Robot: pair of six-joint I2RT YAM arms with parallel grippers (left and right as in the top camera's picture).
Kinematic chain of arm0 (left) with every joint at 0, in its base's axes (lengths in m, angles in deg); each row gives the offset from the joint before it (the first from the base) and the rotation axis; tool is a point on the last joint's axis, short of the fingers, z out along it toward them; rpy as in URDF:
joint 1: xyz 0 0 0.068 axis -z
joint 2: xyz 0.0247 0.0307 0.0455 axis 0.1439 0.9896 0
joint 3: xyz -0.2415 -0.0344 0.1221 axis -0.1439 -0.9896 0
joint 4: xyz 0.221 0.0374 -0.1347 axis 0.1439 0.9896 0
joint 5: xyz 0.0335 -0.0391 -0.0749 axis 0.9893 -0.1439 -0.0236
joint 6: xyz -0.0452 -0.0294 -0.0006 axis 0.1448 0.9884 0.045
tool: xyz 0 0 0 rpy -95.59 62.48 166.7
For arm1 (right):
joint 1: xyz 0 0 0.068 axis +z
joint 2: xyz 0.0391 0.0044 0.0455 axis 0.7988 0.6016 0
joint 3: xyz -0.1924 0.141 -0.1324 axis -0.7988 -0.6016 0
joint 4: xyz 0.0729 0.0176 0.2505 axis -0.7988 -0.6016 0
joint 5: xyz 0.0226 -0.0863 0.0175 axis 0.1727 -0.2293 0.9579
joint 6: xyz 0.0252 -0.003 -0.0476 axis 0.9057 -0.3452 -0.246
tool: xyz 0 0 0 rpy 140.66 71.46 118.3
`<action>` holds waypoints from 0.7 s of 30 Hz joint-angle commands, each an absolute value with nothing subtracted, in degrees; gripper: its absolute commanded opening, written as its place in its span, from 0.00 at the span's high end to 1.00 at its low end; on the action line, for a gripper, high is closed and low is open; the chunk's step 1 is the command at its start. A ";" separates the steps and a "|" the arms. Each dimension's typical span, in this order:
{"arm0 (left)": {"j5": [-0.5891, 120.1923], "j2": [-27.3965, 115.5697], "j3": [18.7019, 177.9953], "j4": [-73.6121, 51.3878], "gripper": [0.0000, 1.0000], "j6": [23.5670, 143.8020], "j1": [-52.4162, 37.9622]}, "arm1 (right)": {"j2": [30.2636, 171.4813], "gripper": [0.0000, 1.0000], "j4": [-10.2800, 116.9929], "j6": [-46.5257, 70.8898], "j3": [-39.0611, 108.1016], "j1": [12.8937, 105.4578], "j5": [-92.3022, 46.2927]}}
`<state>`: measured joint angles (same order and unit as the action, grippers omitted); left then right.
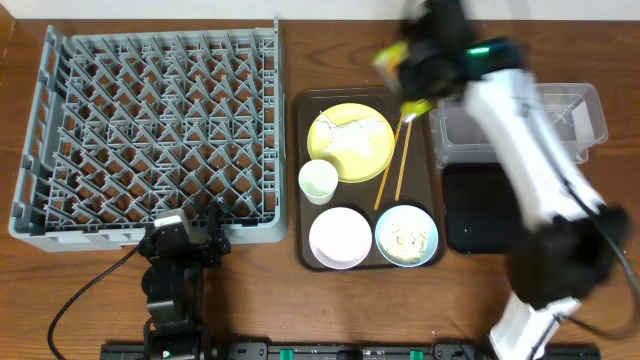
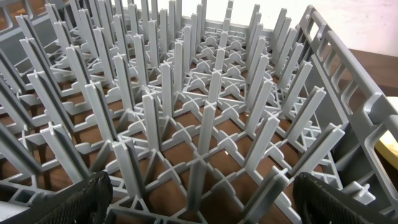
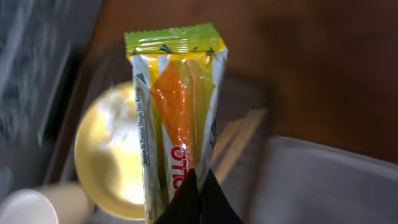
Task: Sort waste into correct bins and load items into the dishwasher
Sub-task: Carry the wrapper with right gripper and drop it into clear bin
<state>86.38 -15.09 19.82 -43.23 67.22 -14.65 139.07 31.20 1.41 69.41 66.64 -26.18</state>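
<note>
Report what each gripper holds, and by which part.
Right gripper: shut on the yellow-green snack wrapper, pinched near its lower end in the wrist view. Left gripper: open, holding nothing.

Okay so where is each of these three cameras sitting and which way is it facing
Overhead: fixed above the table, facing down on dish rack, serving tray, clear tub, black tray; left arm and right arm show.
Left wrist: on the left arm at the rack's edge, facing across its pegs; open left gripper's fingertips at bottom corners.
Right wrist: on the right arm, facing down at the yellow plate; shut right gripper pinches the snack wrapper.
Shared: rack in overhead and left wrist; plate in overhead and right wrist.
</note>
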 commanded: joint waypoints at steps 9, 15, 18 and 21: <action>88.08 -15.33 18.70 -41.11 0.07 68.05 -14.89 | 139.53 0.98 26.11 54.19 59.93 53.33 -50.40; 88.08 -15.33 18.70 -41.11 0.07 68.05 -14.89 | 139.61 0.92 32.08 71.24 52.58 51.91 -52.04; 88.08 -15.33 18.70 -41.11 0.07 68.05 -14.89 | 139.48 0.33 37.04 58.26 52.63 52.02 -49.99; 88.08 -15.33 18.70 -41.11 0.07 68.05 -14.89 | 139.24 0.01 39.44 36.99 55.10 52.54 -41.16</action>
<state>86.51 -15.09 19.82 -43.23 67.22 -14.65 139.99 38.77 56.11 52.78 52.13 -47.85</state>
